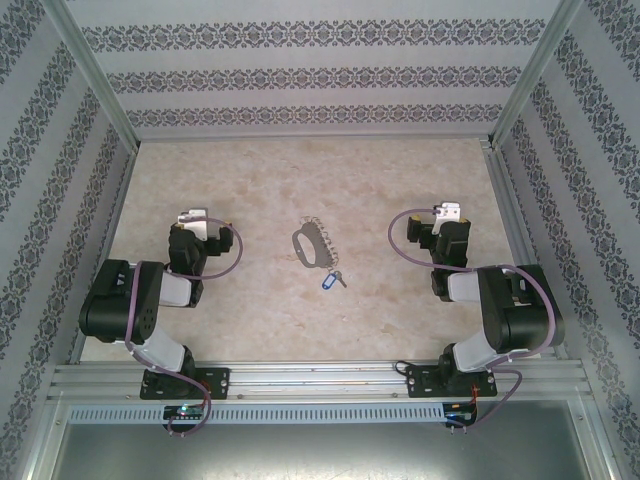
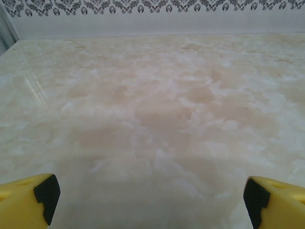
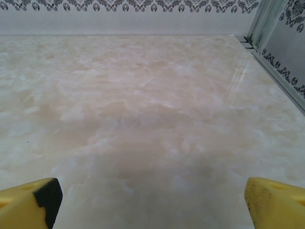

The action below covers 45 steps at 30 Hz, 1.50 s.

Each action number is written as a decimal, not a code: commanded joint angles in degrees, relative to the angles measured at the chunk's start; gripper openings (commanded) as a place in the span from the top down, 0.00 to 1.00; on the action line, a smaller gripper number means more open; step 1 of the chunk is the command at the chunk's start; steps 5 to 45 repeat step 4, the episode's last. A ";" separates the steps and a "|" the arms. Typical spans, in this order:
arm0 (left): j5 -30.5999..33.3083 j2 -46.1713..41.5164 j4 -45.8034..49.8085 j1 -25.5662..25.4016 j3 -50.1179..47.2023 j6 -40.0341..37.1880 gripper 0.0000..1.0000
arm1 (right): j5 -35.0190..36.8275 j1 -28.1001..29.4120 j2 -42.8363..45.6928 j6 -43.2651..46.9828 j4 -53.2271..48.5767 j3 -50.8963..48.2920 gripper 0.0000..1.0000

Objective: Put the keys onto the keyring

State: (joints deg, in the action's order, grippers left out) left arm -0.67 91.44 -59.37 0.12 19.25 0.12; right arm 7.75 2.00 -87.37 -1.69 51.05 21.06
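Note:
The keyring (image 1: 307, 247), a grey oval metal loop with a fine chain along its right side, lies flat mid-table. Just below and right of it lie the keys (image 1: 331, 281), a tiny silver key joined to a small bright-blue tag. My left gripper (image 1: 190, 217) rests well to the left of them, pointing toward the back wall. On the other side my right gripper (image 1: 449, 211) sits about as far from them. In each wrist view, the left gripper (image 2: 150, 195) and the right gripper (image 3: 151, 198) have yellow fingers wide apart over bare marble. Both are open and hold nothing.
The marble-patterned tabletop (image 1: 300, 180) is fenced by patterned walls on three sides, with metal posts at the back corners (image 3: 267, 24). An aluminium rail (image 1: 320, 378) carrying both arm bases runs along the near edge.

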 commanded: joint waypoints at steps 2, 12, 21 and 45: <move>3.03 -0.52 -1.22 0.28 -0.67 1.36 0.00 | -1.28 -0.11 0.77 -0.48 0.43 0.86 0.02; 3.57 -0.56 -2.81 0.23 -1.58 1.44 0.00 | -1.28 -0.06 0.94 -0.39 0.55 0.65 0.02; 3.57 -0.56 -2.81 0.23 -1.58 1.44 0.00 | -1.28 -0.06 0.94 -0.39 0.55 0.65 0.02; 3.57 -0.56 -2.81 0.23 -1.58 1.44 0.00 | -1.28 -0.06 0.94 -0.39 0.55 0.65 0.02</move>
